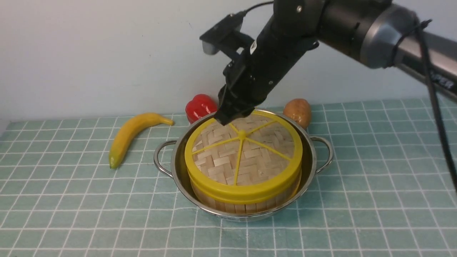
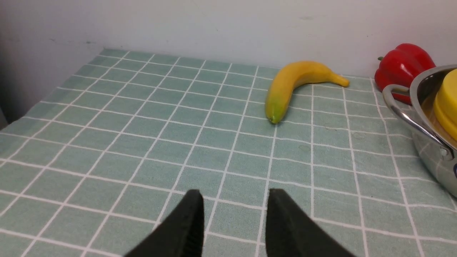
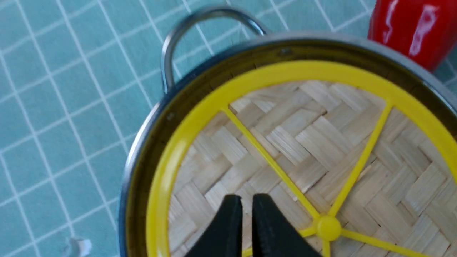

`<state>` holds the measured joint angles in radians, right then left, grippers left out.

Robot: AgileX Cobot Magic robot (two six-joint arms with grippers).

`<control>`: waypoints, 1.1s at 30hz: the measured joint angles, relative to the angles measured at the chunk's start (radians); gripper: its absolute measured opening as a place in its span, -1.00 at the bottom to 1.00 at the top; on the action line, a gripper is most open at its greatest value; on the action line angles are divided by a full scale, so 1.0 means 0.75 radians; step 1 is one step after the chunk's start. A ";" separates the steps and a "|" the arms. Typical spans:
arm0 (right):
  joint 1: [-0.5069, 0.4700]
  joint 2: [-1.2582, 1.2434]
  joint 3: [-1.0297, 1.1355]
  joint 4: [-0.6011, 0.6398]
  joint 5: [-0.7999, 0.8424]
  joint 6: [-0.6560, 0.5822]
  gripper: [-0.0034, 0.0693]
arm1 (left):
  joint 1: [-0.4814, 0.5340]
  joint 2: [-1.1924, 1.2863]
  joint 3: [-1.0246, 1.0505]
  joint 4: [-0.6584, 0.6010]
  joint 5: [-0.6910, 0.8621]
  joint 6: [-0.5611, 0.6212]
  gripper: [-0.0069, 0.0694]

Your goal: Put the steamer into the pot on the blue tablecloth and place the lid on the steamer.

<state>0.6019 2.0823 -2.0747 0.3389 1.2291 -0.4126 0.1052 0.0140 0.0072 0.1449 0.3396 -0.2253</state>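
The steel pot (image 1: 310, 167) stands on the blue tablecloth (image 1: 375, 185). Inside it sits the steamer (image 1: 246, 206), its pale wooden sides showing below the woven lid (image 1: 250, 157), which lies flat on top. My right gripper (image 1: 225, 119) hovers over the lid's far left edge. In the right wrist view its fingertips (image 3: 247, 201) stand a narrow gap apart over the weave of the lid (image 3: 310, 142), holding nothing. My left gripper (image 2: 234, 194) is open over bare cloth, left of the pot (image 2: 437, 167); it does not show in the front view.
A banana (image 1: 132, 134) lies left of the pot. A red pepper (image 1: 200, 107) and a potato (image 1: 298, 111) sit behind it near the wall. The right arm reaches in from the upper right.
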 joint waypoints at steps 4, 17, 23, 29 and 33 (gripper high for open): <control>0.000 -0.050 0.000 0.005 0.001 0.001 -0.33 | 0.000 0.000 0.000 0.000 0.000 0.000 -0.18; 0.000 -0.404 0.001 -0.033 -0.104 0.058 -0.95 | 0.000 0.000 0.000 0.000 0.000 0.000 -0.18; 0.000 -0.481 0.000 0.085 -0.248 0.175 -0.94 | 0.000 0.000 0.000 0.000 0.000 0.000 -0.18; 0.000 -0.480 0.000 0.164 -0.270 0.182 -0.92 | 0.000 0.000 0.000 0.000 0.000 0.000 -0.18; -0.001 -0.481 0.003 0.043 -0.164 0.169 -0.91 | 0.000 0.000 0.000 0.000 0.000 0.000 -0.18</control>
<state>0.6008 1.7214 -2.0724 0.3714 1.1062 -0.2858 0.1052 0.0140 0.0072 0.1449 0.3396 -0.2253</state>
